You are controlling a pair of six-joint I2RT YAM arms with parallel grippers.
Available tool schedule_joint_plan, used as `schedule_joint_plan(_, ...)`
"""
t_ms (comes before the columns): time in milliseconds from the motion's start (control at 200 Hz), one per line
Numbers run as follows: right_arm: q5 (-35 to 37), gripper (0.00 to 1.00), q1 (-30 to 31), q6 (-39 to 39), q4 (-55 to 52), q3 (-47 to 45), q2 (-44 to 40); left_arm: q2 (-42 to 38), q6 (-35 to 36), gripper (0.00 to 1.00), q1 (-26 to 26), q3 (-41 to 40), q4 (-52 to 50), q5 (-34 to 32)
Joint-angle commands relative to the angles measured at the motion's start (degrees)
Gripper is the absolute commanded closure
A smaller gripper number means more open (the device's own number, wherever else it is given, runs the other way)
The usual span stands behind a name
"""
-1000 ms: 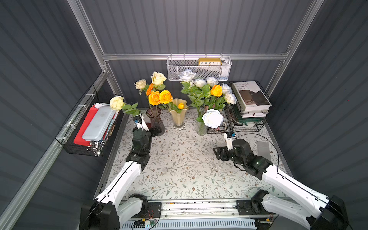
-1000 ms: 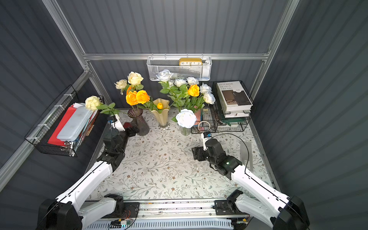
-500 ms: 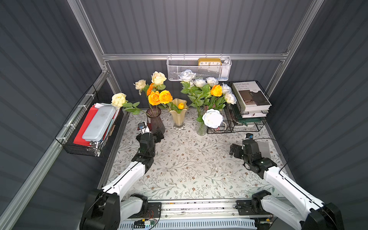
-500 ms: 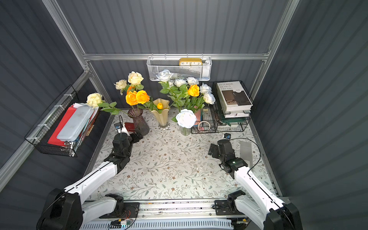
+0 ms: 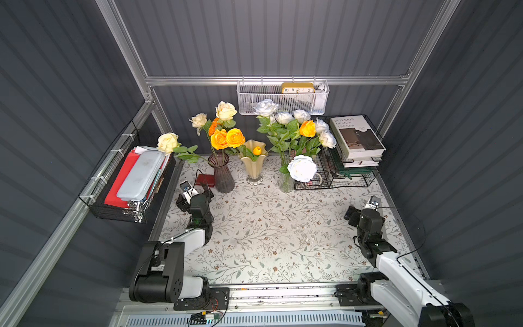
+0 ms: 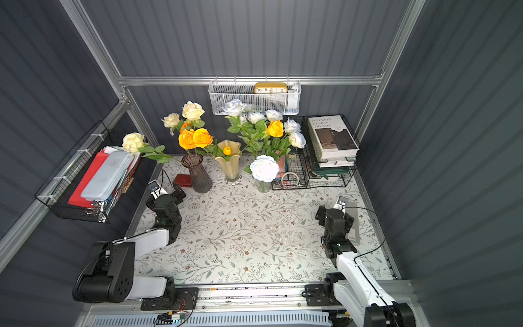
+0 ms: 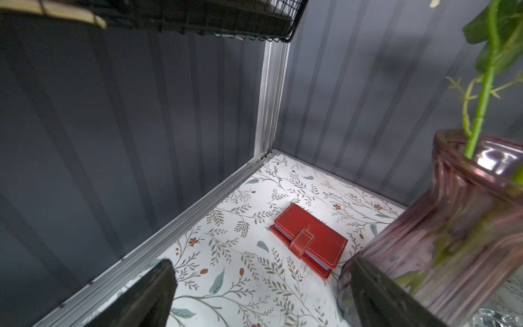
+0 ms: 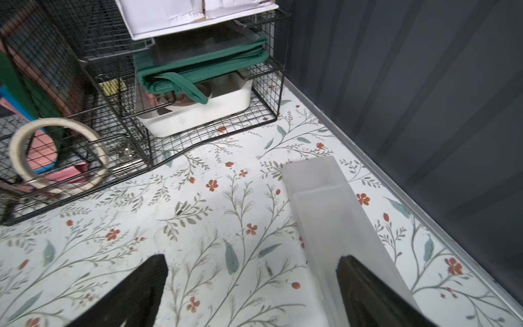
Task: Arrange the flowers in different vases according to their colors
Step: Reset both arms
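This is a robot test cell in a lab, dressed to look like a home desk. Dark ribbed walls [image 5: 268, 36] in a bare aluminium frame [image 5: 271, 80] close the counter [image 5: 268, 240] on three sides. The left arm [image 5: 192, 239] and the right arm [image 5: 396, 269] stand on a metal rail [image 5: 283, 293] at the open front edge, with loose wiring [image 5: 208, 312] there. The home feeling comes from the floral cloth [image 5: 297, 215], the flowers [image 5: 226, 138] in vases [image 5: 223, 175], the books [image 5: 356, 136], a clock [image 5: 297, 88] in a mesh basket [image 5: 283, 103] and a wire basket [image 5: 121, 198] of folders.
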Motion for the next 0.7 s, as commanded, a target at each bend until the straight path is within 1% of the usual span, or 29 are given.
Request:
schedule_joint_plan(0,-1.1,0.01,-1.0,-3.0,14.9,-0.1,5.6,5.4,4.8,0.01,0.4,-0.4,14.2,4.1)
schedule_joint_plan(30,-1.6,0.01,-1.1,-3.5,18.3,-0.3,8.3,5.9,5.5,0.01,0.6,-0.3,15.3,6.5)
schedule_joint_plan(85,-1.1,0.01,-1.1,-4.3,24.2,-0.7,12.0,8.8,7.1,0.01,1.5,-0.9,22.2,8.3)
schedule_joint_plan(130,-2.3,0.01,-1.2,-4.5,26.5,-0.5,13.8,11.3,6.1,0.01,2.4,-0.7,22.6,9.5)
schedule_joint_plan(170,-3.4,0.01,-1.5,-5.1,28.9,0.1,16.1,13.2,7.8,0.01,2.8,-1.4,27.8,11.0)
schedule_joint_plan(190,-3.3,0.01,-1.6,-5.5,29.9,0.5,17.1,13.0,7.1,0.01,3.0,-1.3,26.8,11.4)
schedule_joint_plan(230,-3.1,0.01,-1.7,-5.8,30.7,1.8,20.7,11.4,5.1,0.01,3.6,-0.6,21.8,12.5)
schedule_joint_plan(300,-7.6,0.01,-1.8,-5.6,31.2,2.4,21.8,14.1,3.5,0.01,5.4,-0.9,25.0,14.0)
schedule_joint_plan(335,-9.1,0.01,-1.8,-4.5,30.3,2.5,21.6,16.7,7.1,0.01,5.6,-0.2,28.9,13.3)
schedule_joint_plan(350,-9.7,0.01,-1.9,-4.0,30.4,2.4,21.6,16.5,6.3,0.01,5.7,0.0,28.4,13.9)
schedule_joint_plan(360,-9.7,0.01,-2.0,-3.9,31.0,2.2,21.9,15.9,4.5,0.01,5.8,0.1,26.0,14.5)
schedule_joint_plan(380,-9.0,0.01,-1.9,-3.6,33.7,1.7,23.5,14.6,2.8,0.01,6.1,0.6,21.4,15.0)
schedule_joint_plan(395,-8.4,0.01,-2.0,-3.1,36.4,1.2,25.1,14.0,2.3,0.01,6.4,0.8,20.1,15.5)
schedule_joint_plan(450,-9.1,0.01,-1.9,-3.0,46.3,-0.6,31.8,16.0,4.6,0.01,6.6,0.4,26.1,15.5)
schedule_joint_plan(500,-10.3,0.01,-1.7,-4.8,55.8,-0.6,38.6,14.5,2.6,0.01,6.7,1.1,20.2,15.6)
schedule_joint_plan(535,-10.1,0.01,-1.6,-5.4,61.2,-0.6,42.1,15.0,2.8,0.01,6.8,0.9,22.2,15.6)
schedule_joint_plan(560,-9.8,0.01,-1.5,-4.8,58.6,-0.5,41.1,15.6,3.2,0.01,6.8,0.8,23.5,15.8)
schedule_joint_plan(620,-6.0,0.01,-1.6,-2.2,42.2,3.0,34.9,14.7,2.4,0.01,7.1,1.5,20.0,16.3)
schedule_joint_plan(655,-7.2,0.01,-2.2,-1.2,33.0,6.3,32.8,15.2,2.5,0.01,7.3,1.3,21.5,16.5)
schedule_joint_plan(670,-7.1,0.01,-2.3,-1.4,31.8,7.5,33.4,15.3,2.6,0.01,7.3,1.3,21.7,16.5)
schedule_joint_plan(695,-8.3,0.01,-2.1,-2.9,33.2,8.4,35.2,15.0,2.4,0.01,7.3,1.5,20.7,16.6)
